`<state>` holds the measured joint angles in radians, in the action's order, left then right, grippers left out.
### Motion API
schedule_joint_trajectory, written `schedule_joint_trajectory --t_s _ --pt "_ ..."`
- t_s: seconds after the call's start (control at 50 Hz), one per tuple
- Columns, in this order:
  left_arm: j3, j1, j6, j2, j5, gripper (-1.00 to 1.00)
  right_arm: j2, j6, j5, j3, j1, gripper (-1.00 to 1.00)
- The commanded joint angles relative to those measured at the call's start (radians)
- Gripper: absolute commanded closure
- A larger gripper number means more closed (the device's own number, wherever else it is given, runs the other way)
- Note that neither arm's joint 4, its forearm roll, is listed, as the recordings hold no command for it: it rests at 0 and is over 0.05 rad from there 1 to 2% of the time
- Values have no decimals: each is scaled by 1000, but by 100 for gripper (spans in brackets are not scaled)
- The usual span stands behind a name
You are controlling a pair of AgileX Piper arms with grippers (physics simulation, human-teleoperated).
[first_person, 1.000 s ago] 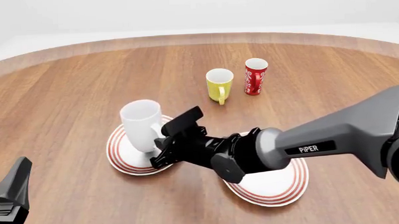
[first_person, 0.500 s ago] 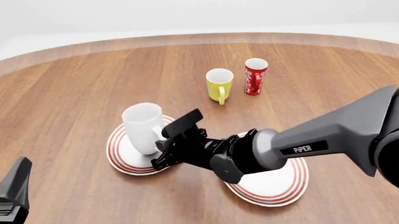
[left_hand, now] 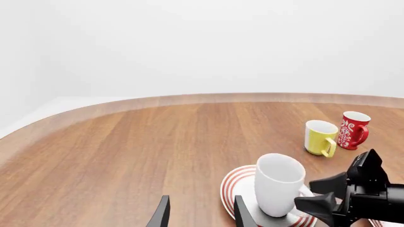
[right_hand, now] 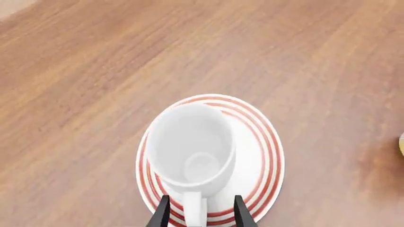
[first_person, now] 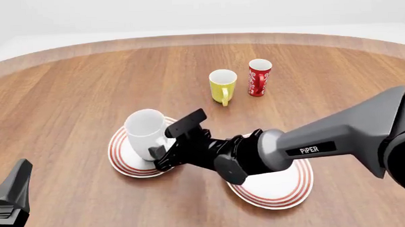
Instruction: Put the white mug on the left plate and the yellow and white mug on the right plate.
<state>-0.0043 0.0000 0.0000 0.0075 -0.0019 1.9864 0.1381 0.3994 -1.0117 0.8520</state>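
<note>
Simulated wooden table (first_person: 74, 87), blank white backdrop

White mug (first_person: 145, 131) plain glossy white. Both plates (first_person: 123, 159) (first_person: 286, 189) white, red rim rings. Small mug (first_person: 222, 85) yellow outside, white inside. Red cup (first_person: 259, 77), white markings. Bench (first_person: 67, 98) brown woodgrain.

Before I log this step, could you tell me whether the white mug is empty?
Empty: the right wrist view looks into the white mug and shows only its bare white bottom.
</note>
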Motion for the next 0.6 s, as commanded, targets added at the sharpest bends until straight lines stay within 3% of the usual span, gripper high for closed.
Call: schedule_joint_trajectory --t_s 0.02,0.38,0.6 --pt "0 0 0 0 0 -100 -27 -2 -6 8 -4 -100" --pt "0 0 0 0 0 -100 -123 -8 -18 50 -9 -100" --pt "0 0 0 0 0 -100 -260 -10 -39 102 -21 -100"
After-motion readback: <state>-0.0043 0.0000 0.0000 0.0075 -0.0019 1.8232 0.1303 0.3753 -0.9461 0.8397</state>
